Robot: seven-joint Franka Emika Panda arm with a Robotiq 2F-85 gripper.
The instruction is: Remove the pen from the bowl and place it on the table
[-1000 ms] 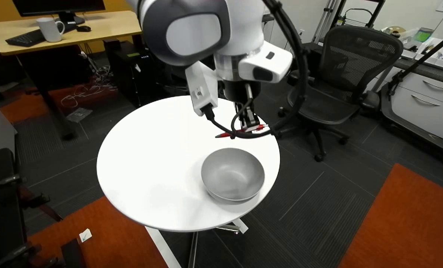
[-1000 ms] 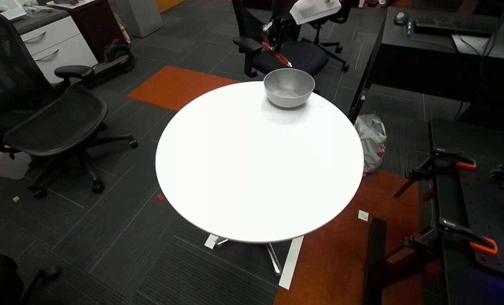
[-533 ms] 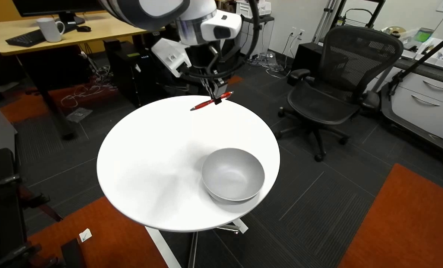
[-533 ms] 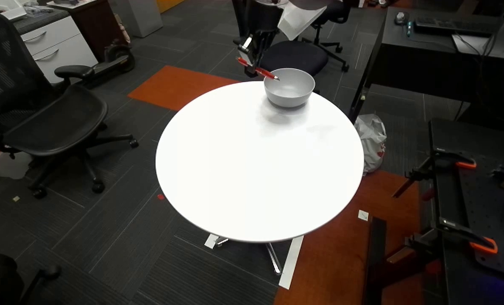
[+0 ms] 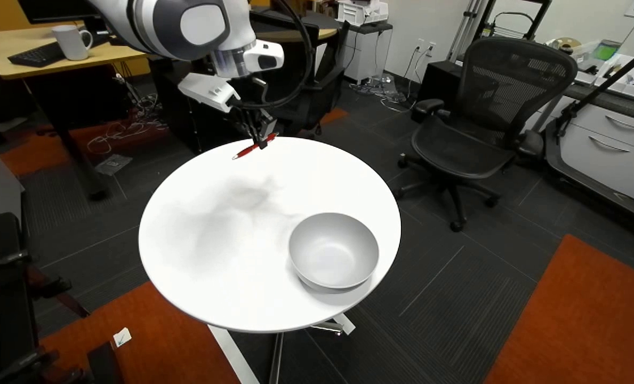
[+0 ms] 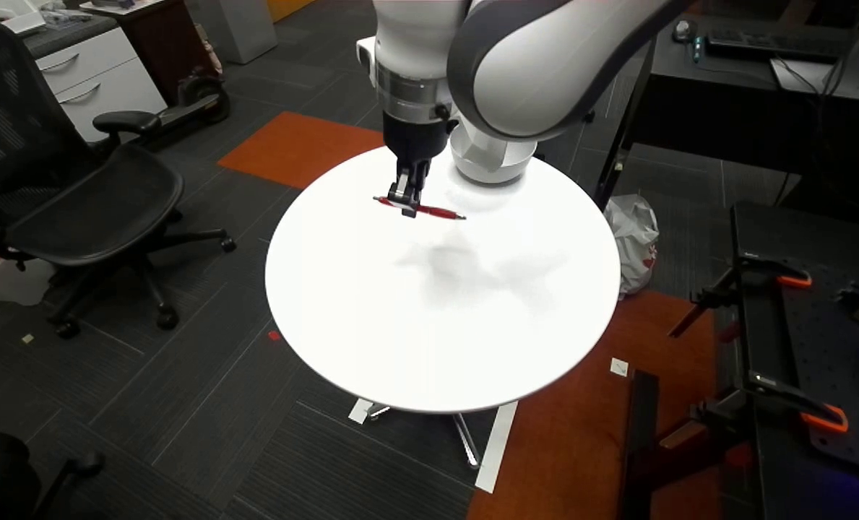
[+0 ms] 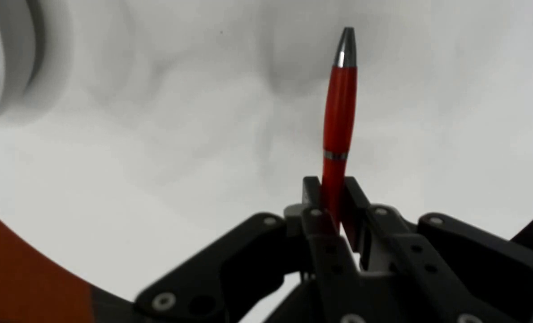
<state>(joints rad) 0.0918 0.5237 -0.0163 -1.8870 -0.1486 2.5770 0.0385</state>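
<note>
The red pen (image 5: 246, 151) is clamped in my gripper (image 5: 263, 143) and held above the white round table (image 5: 231, 288). In the wrist view the pen (image 7: 340, 107) sticks out past the fingertips with its silver tip pointing away from the gripper (image 7: 332, 193). Both pads press on its red barrel. In an exterior view the pen (image 6: 440, 211) and gripper (image 6: 409, 209) hang over the table (image 6: 429, 347), apart from the bowl. The grey bowl (image 5: 334, 253) holds nothing and stands near the table's edge. It is partly covered by the arm in an exterior view (image 6: 490, 173).
A black mesh chair (image 5: 471, 122) stands beyond the table. A wooden desk (image 5: 151, 37) with a white mug (image 5: 72, 42) is at the back. A black bench (image 6: 783, 448) with orange-tipped clamps stands beside the table. The bowl's wall (image 7: 17, 54) shows at the wrist view's corner.
My gripper has moved away from beside the bowl and over the table, carrying the pen. Its shadow now falls on the tabletop. The bowl has stayed in place.
</note>
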